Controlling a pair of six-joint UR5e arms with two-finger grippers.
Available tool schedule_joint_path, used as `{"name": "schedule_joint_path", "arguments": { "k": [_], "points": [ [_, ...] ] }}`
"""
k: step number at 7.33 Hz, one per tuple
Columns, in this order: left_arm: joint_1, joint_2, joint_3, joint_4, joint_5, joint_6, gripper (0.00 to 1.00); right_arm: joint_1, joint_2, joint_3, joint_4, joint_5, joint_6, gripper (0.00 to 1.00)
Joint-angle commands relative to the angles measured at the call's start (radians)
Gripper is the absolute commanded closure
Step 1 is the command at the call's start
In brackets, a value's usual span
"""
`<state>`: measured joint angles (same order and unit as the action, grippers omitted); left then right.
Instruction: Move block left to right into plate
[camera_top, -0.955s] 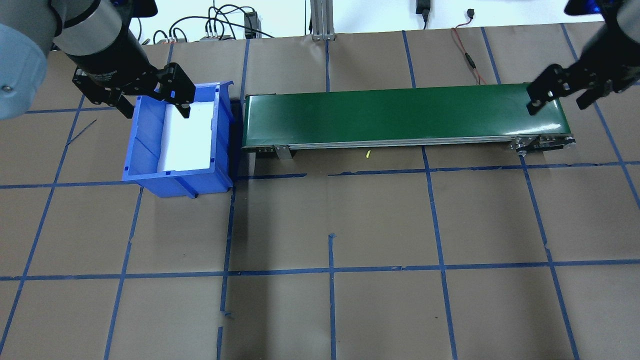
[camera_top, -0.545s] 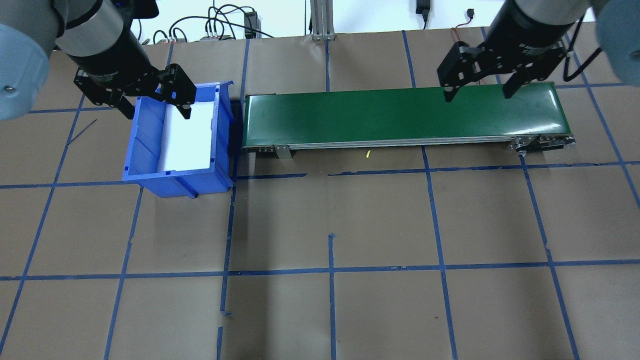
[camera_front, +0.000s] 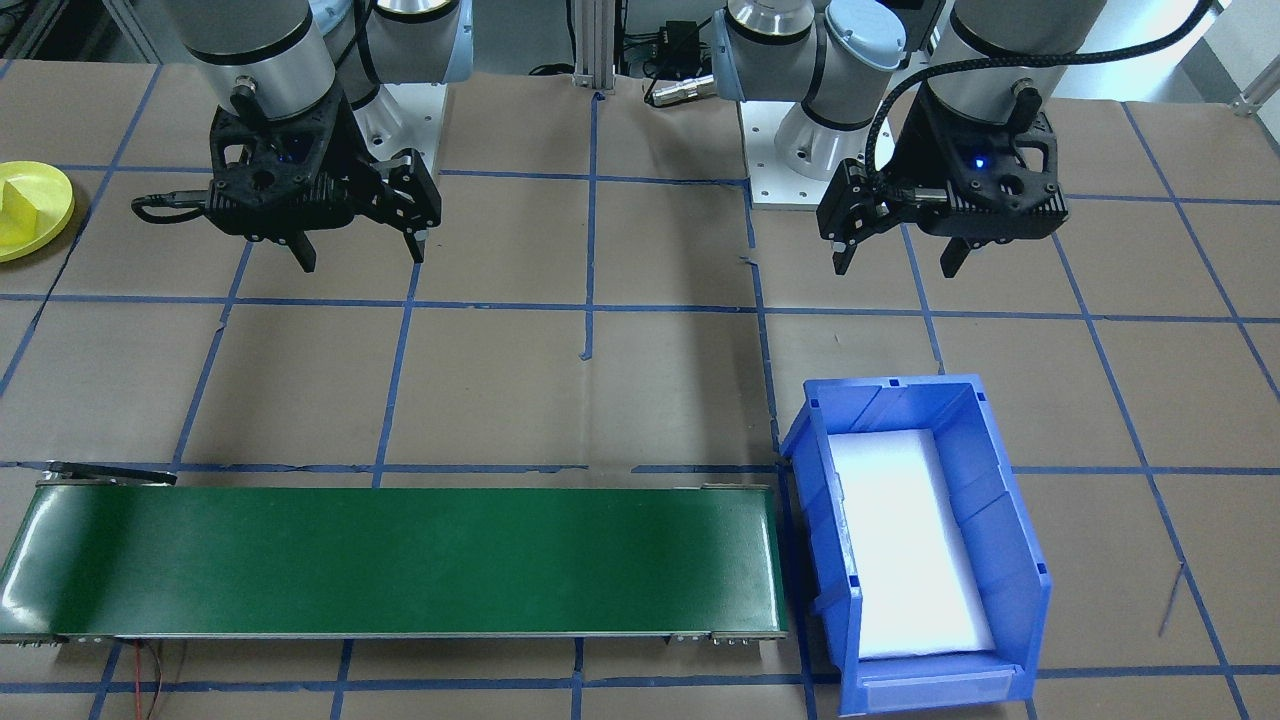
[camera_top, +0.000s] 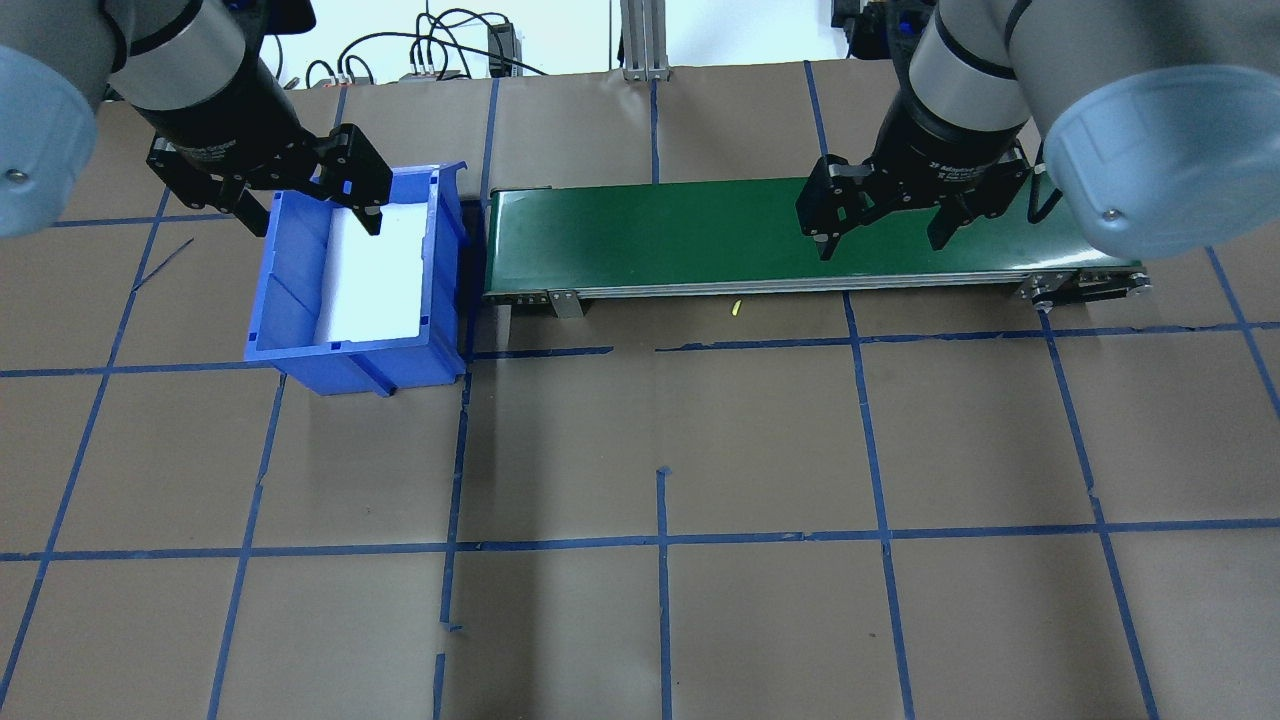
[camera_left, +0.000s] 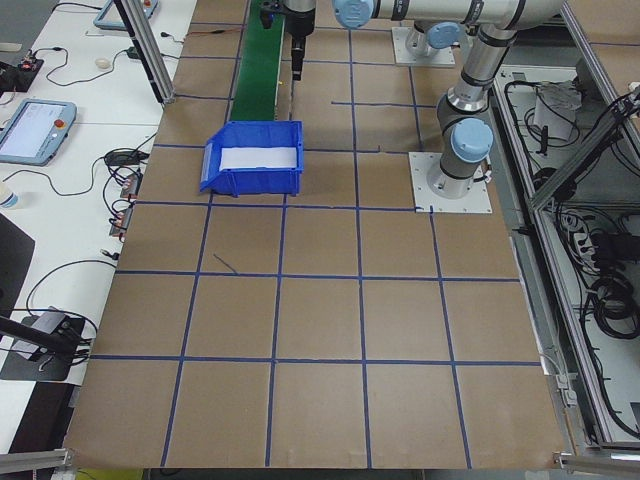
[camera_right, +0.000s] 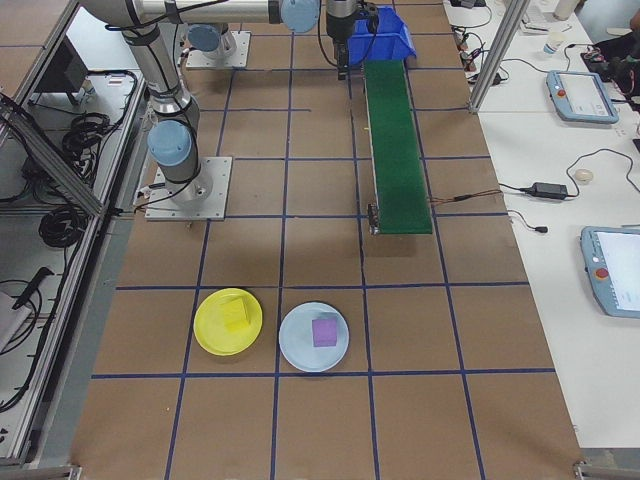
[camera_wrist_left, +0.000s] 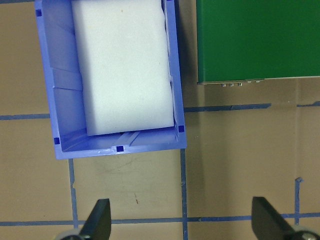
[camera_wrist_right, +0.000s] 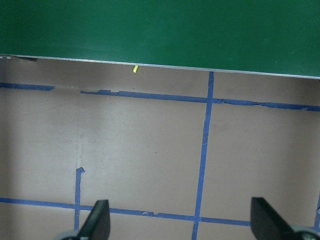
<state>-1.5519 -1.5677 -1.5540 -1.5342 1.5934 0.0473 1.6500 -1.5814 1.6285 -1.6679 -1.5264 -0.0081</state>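
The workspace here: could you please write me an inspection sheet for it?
Surface: table covered in brown paper with blue tape grid.
Job's things: yellow plate holds a yellow block; green conveyor bare.
Clutter: blue bin with white foam; pale blue plate with purple block; yellow scrap.
Grippers: left pincer open, empty; right pincer open, empty.
Cables: red wire behind conveyor.
Surroundings: side benches with tablets.
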Motion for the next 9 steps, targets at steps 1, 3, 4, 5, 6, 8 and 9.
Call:
{"name": "schedule_joint_path", "arguments": {
  "k": [1,3,4,5,6,8,9],
  "points": [
    [-0.002,0.000,-0.003,0.000,0.002,0.012,0.00,-0.002,0.001,0.001,-0.003,-0.075,-0.006,0.00],
    [-0.016,-0.006,-0.008,0.000,0.003,0.011,0.00,-0.006,0.001,0.002,-0.003,-0.077,-0.006,0.00],
    [-0.043,-0.008,-0.018,0.002,0.006,0.014,0.00,-0.009,0.001,0.004,-0.003,-0.077,-0.006,0.00],
    [-0.065,-0.009,-0.026,0.002,0.010,0.002,0.00,-0.015,0.001,0.001,-0.006,-0.077,-0.025,0.00],
    [-0.063,-0.006,-0.028,0.009,0.007,0.012,0.00,-0.035,0.003,-0.001,-0.036,-0.081,-0.123,0.00],
    [-0.059,-0.005,-0.031,0.014,0.003,0.006,0.00,-0.074,0.001,0.005,-0.044,-0.064,-0.161,0.00],
    [-0.056,-0.005,-0.031,0.014,0.003,0.011,0.00,-0.065,0.000,0.007,-0.041,-0.063,-0.152,0.00]
  ]
}}
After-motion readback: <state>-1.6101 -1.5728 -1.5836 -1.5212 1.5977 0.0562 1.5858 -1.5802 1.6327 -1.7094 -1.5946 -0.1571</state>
